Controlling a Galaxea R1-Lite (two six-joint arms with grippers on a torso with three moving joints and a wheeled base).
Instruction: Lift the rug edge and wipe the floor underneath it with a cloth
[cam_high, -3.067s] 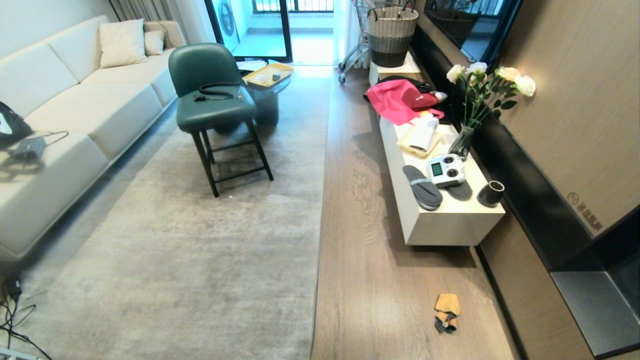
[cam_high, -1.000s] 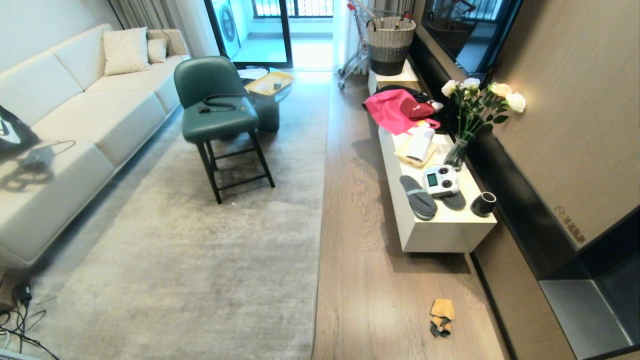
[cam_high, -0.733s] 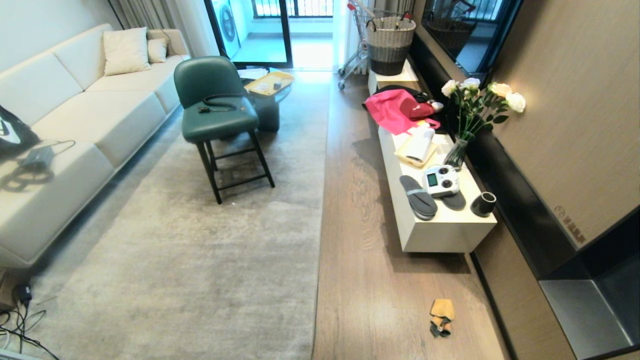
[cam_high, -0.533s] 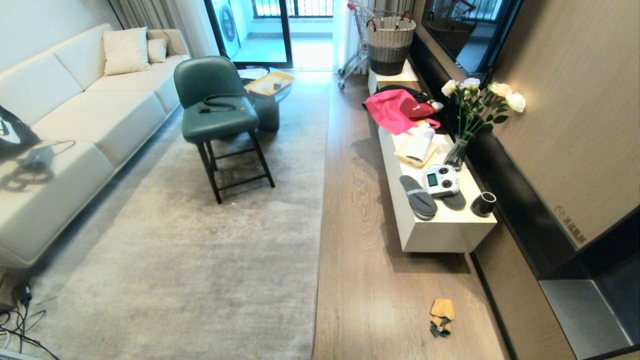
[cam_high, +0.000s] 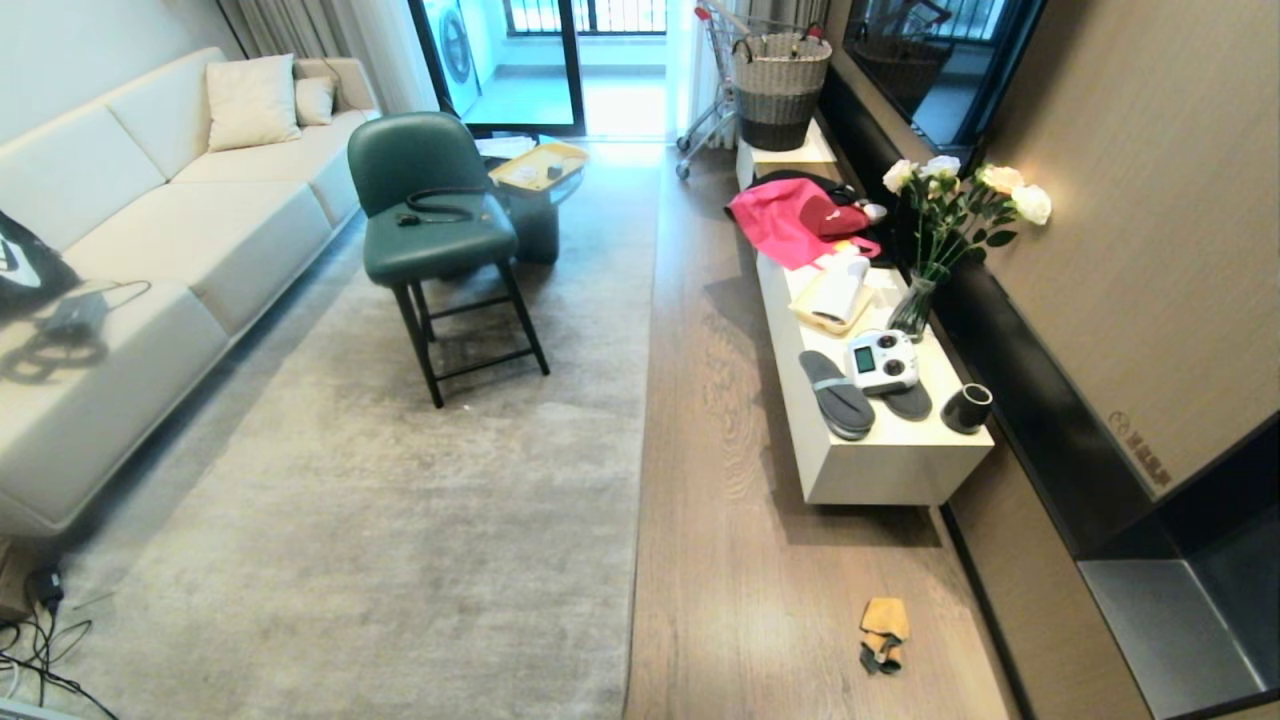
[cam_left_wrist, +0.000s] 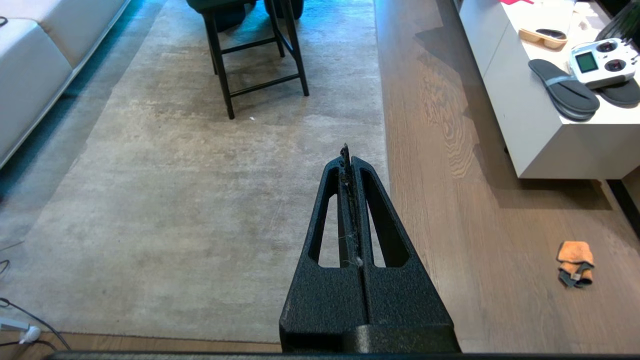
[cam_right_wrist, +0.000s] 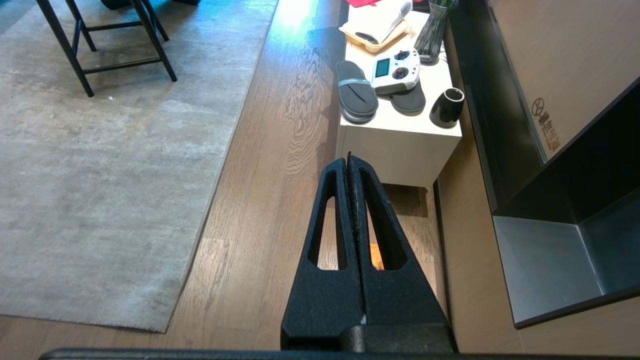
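The rug edge (cam_high: 640, 450) runs straight down the middle of the head view, flat on the brown wood floor (cam_high: 720, 560). A small orange cloth (cam_high: 882, 634) with a dark grey part lies crumpled on the planks at the lower right, apart from the rug. Neither arm shows in the head view. My left gripper (cam_left_wrist: 347, 152) is shut and empty, hanging high over the rug near its edge (cam_left_wrist: 386, 145), with the cloth (cam_left_wrist: 575, 256) off to one side. My right gripper (cam_right_wrist: 349, 160) is shut and empty above the floor; a sliver of the cloth (cam_right_wrist: 376, 257) shows behind its fingers.
A low white cabinet (cam_high: 880, 470) with slippers, a controller, a cup and a vase stands right of the floor strip. A green chair (cam_high: 430, 230) stands on the rug, a sofa (cam_high: 120, 300) at its left. Cables (cam_high: 30, 620) lie at the lower left. A dark wall unit (cam_high: 1150, 600) lines the right.
Since the oldest frame the whole head view has shifted a little, so the camera moved. Over the last second nothing has moved.
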